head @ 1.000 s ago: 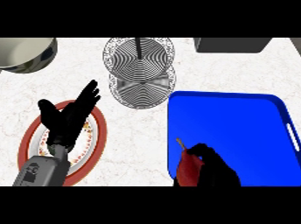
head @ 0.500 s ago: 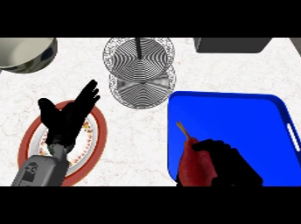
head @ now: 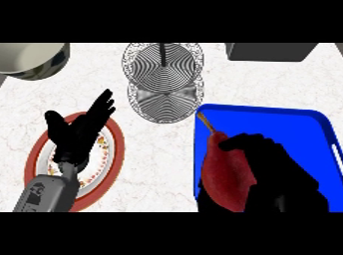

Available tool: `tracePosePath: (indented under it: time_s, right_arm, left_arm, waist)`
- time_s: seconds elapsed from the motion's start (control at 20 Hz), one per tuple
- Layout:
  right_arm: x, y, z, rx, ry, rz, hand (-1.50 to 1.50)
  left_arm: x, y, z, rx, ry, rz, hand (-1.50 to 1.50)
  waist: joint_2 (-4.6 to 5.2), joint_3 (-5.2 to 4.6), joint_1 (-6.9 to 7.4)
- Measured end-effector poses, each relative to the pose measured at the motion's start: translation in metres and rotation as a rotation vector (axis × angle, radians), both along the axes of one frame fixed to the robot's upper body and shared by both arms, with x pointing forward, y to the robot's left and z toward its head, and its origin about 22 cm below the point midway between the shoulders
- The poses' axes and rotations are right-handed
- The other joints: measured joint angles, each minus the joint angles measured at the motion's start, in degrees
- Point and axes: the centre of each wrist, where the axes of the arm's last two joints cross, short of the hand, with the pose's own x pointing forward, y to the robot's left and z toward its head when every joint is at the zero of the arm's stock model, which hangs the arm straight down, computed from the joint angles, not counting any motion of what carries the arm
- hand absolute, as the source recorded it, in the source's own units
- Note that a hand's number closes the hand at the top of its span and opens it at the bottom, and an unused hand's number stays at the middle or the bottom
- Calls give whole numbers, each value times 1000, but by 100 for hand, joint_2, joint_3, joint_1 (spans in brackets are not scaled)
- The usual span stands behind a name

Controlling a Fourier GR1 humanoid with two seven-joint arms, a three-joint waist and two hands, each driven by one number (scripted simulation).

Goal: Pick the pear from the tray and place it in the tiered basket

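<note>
A red pear (head: 225, 172) with a thin brown stem pointing up-left sits at the left side of the blue tray (head: 292, 124). My right hand (head: 273, 172) has its fingers curled round the pear's right side and hides part of it. The tiered wire basket (head: 163, 79), two round mesh levels on a central pole, stands beyond the tray's upper left corner. Over a red-rimmed plate (head: 112, 149) at the left, my left hand (head: 79, 132) rests open with fingers up.
A grey-green bowl (head: 23, 60) stands at the far left corner. A dark box (head: 270, 51) sits at the far right. The counter's left edge runs close to the bowl and plate.
My right hand has risen and moved forward with the pear, which now shows larger and further up the tray's left side. The left hand has not moved.
</note>
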Motion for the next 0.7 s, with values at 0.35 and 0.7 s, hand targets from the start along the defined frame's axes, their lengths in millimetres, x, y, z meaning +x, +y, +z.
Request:
tracePosePath:
  time_s: [0.35,0.7]
  right_arm:
    - [47,0,29,0,18,-27,150]
    - [110,8,71,40,52,-70,150]
  left_arm:
    - [2,-6,0,1,-3,-21,0]
    - [2,-14,-1,-10,-5,-37,0]
  waist:
    - [39,2,128]
    - [64,11,236]
